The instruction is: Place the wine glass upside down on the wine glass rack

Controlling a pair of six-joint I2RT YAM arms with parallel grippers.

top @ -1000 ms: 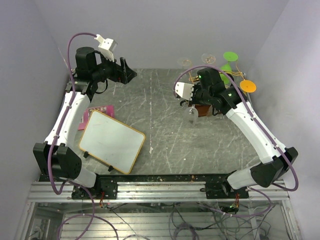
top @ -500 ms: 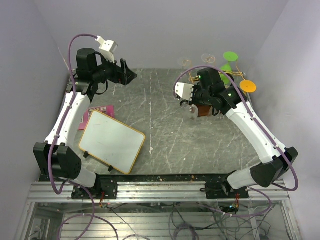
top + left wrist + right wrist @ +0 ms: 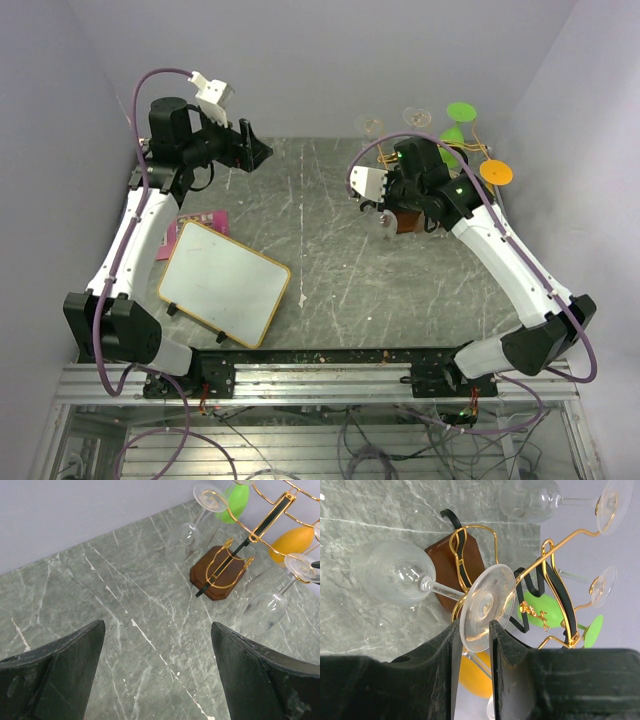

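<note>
The right arm (image 3: 500, 255) rises from its base at the near right corner, runs up along the right side of the table (image 3: 330, 260) and bends inward at the wine glass rack (image 3: 220, 575), which stands at the far right of the table. Its wrist is turned toward the middle of the table. The right gripper (image 3: 475, 630) has its two fingers only a narrow gap apart, with the rim of the foot (image 3: 487, 605) of the wine glass (image 3: 400, 577) between them; whether they press on that rim cannot be told. The glass is tilted, its bowl low beside the rack's reddish-brown wooden base (image 3: 442, 560) and its foot up against a gold wire loop of the rack, the stem passing through the wire. The left arm (image 3: 135, 235) climbs from the near left corner along the left side to a raised elbow at the far left. Its wrist points across toward the rack, and it is well apart from every glass. The left gripper (image 3: 157, 626) is spread wide with nothing between its fingers, held above bare table. Other glasses are on the rack: a clear glass (image 3: 185, 535) hanging bowl down on the far side, a green glass (image 3: 235, 500) and an orange glass (image 3: 292, 542). A whiteboard (image 3: 222, 283) lies near the left arm, with a pink item (image 3: 200, 220) just beyond it
</note>
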